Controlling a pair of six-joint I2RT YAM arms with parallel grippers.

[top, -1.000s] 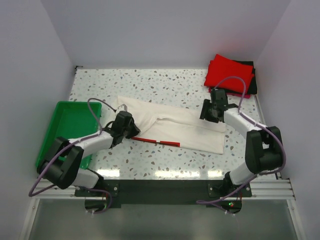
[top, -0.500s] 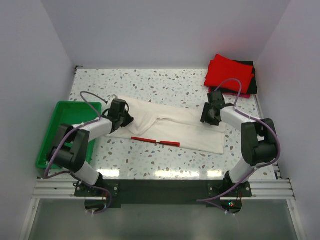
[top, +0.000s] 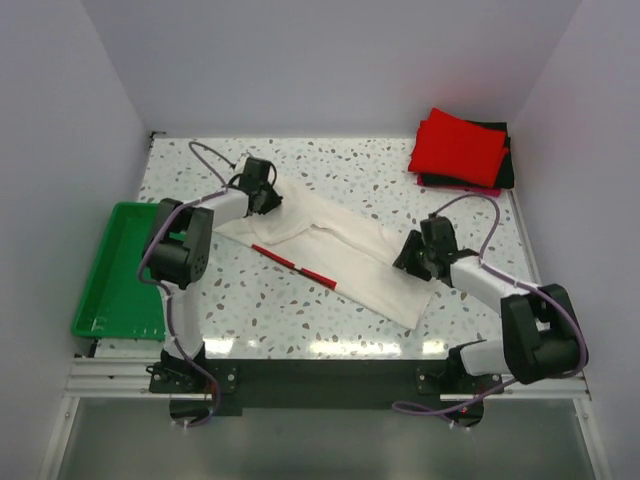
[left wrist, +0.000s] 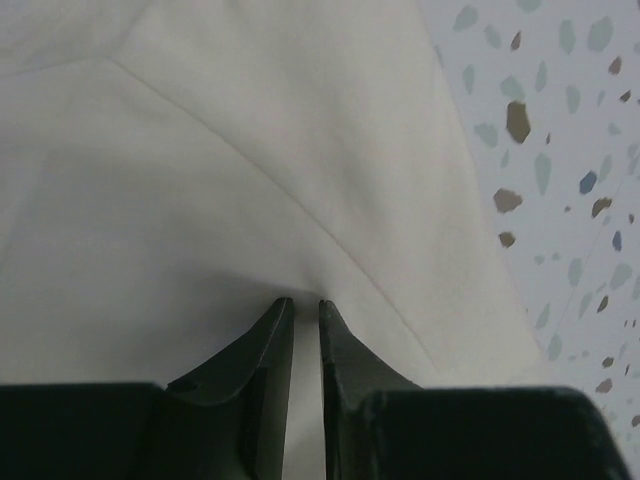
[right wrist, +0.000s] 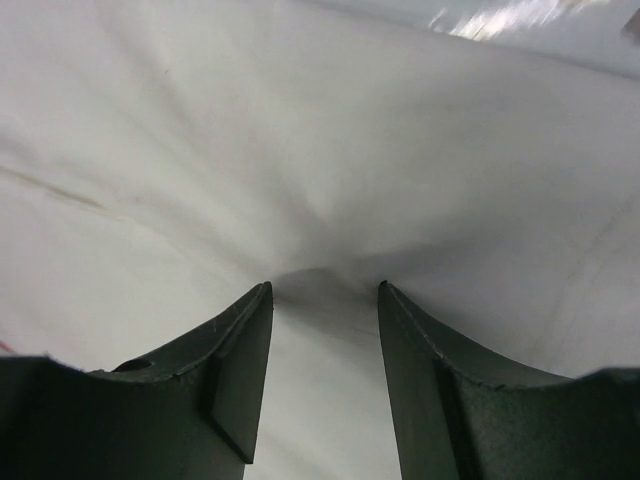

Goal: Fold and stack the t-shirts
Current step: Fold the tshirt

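Note:
The cream-white t-shirt (top: 345, 250) lies diagonally across the table, from back left to front right, with its thin red edge stripe (top: 300, 266) on the near side. My left gripper (top: 264, 196) is at its back-left end. In the left wrist view the gripper (left wrist: 301, 300) is shut on a pinch of the cream cloth (left wrist: 250, 150). My right gripper (top: 413, 253) is at the shirt's right side. In the right wrist view it (right wrist: 325, 286) is part open over a puckered fold of the cloth (right wrist: 300, 130). The folded red t-shirt (top: 458, 148) lies on the black one (top: 505, 165) at the back right.
A green plastic tray (top: 130, 270) sits at the left edge, beside the left arm. The speckled table (top: 350, 170) is walled on three sides. The red and black stack is near the right wall, behind the right arm.
My left gripper has moved toward the back of the table and my right gripper toward the front. The cream shirt went with them and has turned from lying across to lying diagonally.

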